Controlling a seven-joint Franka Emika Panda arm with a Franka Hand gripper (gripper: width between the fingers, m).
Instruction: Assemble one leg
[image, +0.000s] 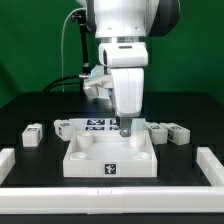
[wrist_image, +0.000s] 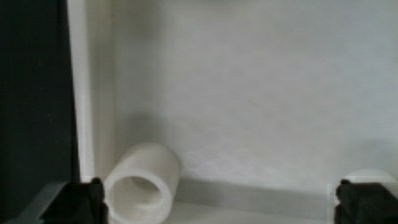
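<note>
Fingers (wrist_image: 71, 205) apart over smooth white tray (wrist_image: 249, 90)

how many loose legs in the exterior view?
4. On the exterior view's left of the tray: left outer leg, left inner leg. On the exterior view's right: right inner leg, right outer leg. The arm may hide others.

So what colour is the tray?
The tray is white, with a black-and-white tag in front; exterior view shows it best.
</note>
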